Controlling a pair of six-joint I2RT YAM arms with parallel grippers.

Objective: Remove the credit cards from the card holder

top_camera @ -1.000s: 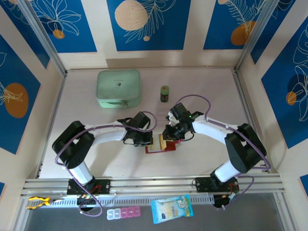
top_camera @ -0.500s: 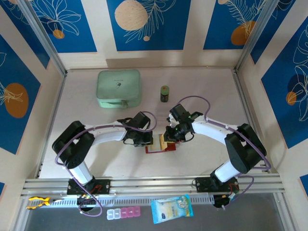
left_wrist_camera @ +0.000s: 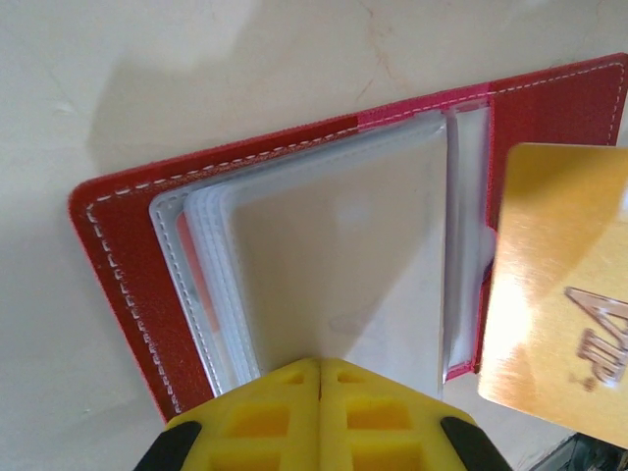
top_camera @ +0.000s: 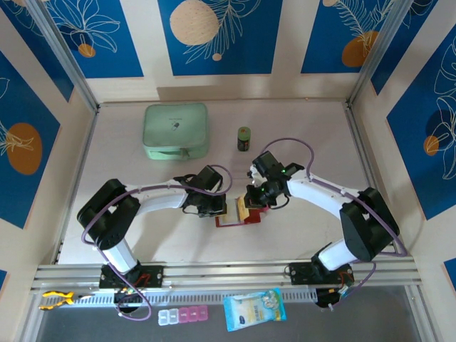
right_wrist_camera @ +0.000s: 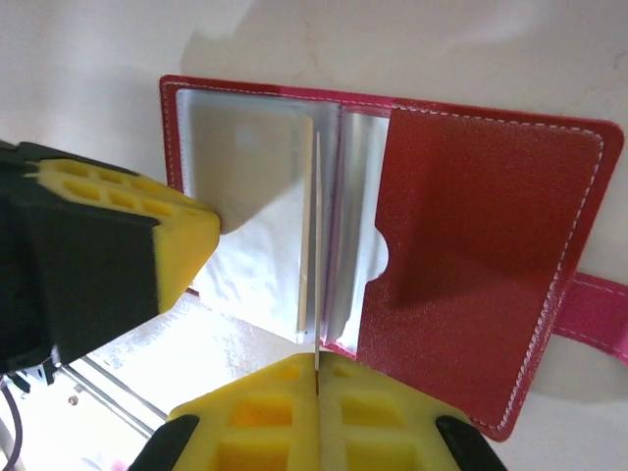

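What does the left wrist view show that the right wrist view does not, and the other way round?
Left wrist: the gold face of the card, with raised letters. Right wrist: the snap tab, the card edge-on in the shut right end effector, and the left end effector. Both: the open red holder and its clear sleeves.

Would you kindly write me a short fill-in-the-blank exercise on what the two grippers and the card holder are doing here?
1. The red card holder lies ___ on the table.
2. The right gripper pinches the gold card, seen ___-on from its own wrist camera.
3. The left gripper is shut on the holder's clear plastic ___.
Missing words: open; edge; sleeves.
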